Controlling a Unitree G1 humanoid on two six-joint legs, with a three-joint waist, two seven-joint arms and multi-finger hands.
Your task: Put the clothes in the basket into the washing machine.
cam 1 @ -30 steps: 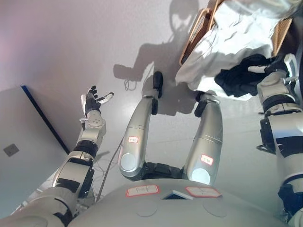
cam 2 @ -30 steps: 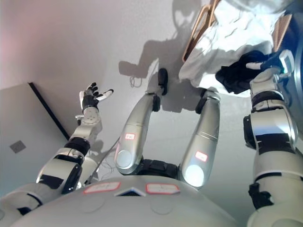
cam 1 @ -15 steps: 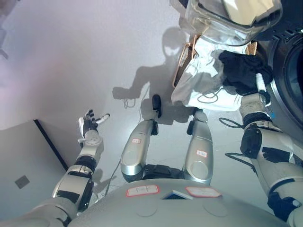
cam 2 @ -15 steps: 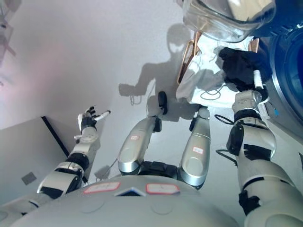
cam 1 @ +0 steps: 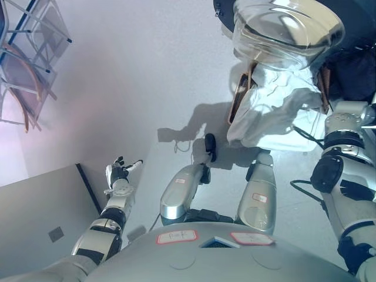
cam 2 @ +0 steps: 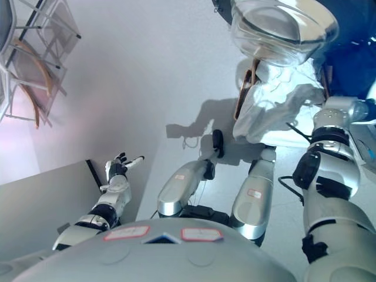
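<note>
A wicker basket (cam 1: 237, 103) stands on the floor ahead, heaped with white clothes (cam 1: 271, 113). Above it hangs the washing machine's round glass door (cam 1: 286, 28), swung open. The dark opening of the drum (cam 1: 359, 56) lies at the right edge. My right arm reaches up to that opening; only the wrist shows, and the right hand (cam 1: 369, 113) is cut off by the view's edge. A dark cloth (cam 1: 351, 75) shows just above the wrist at the drum's mouth. My left hand (cam 1: 120, 173) is held out low at the left, open and holding nothing.
A metal-framed chair (cam 1: 28, 64) stands at the upper left. A grey slab with a dark edge (cam 1: 41, 205) covers the lower left floor. The pale floor runs between the chair and the basket.
The camera has tilted up, bringing the chair and door into view. My right hand has carried the dark cloth from above the basket rightward to the drum's mouth. The left hand stays open.
</note>
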